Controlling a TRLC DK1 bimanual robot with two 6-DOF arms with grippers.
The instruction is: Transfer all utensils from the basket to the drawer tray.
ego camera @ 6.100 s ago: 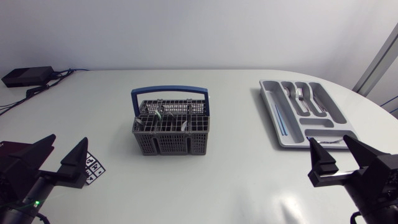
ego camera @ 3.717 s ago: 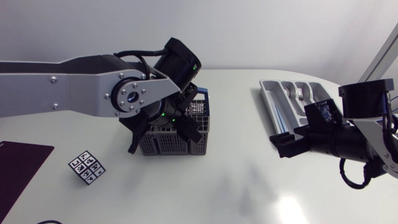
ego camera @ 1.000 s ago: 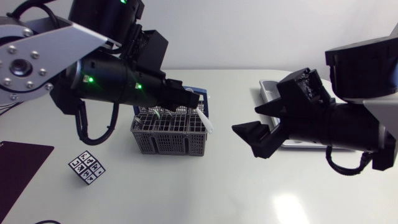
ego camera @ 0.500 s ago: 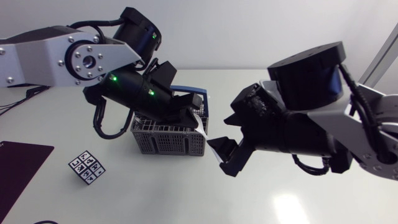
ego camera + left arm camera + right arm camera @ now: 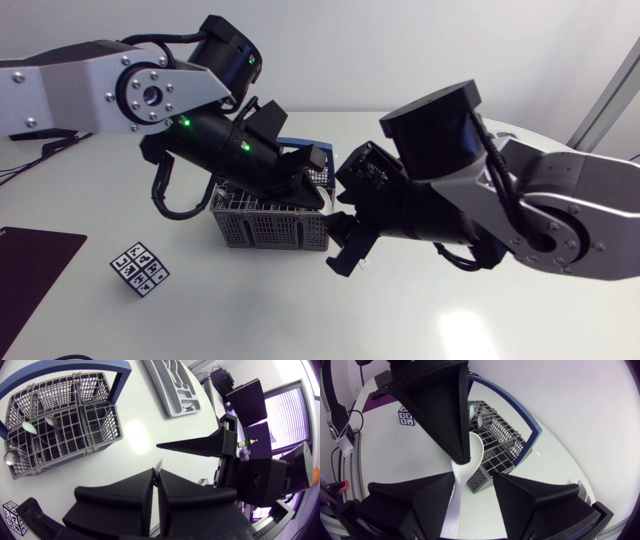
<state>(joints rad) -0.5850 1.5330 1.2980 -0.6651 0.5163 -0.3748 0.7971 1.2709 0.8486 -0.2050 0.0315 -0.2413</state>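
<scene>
Judging spoon [image 5: 462, 472] light, stiff, slick — L gripper [image 5: 156, 474] clamps its bowl end, R gripper [image 5: 474, 480] open astride handle — take mid-handle.

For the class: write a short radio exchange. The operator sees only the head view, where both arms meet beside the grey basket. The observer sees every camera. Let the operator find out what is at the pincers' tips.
Operator: In the head view the arms crowd together next to the basket. I cannot make out the tips. Is anything held there?
Observer: Yes. The wrist views show the left pincer shut on a white spoon.
Operator: Does my right pincer grip it too?
Observer: No. The right wrist view shows the right pincer open, with the spoon's handle running down between its spread fingers.
</scene>
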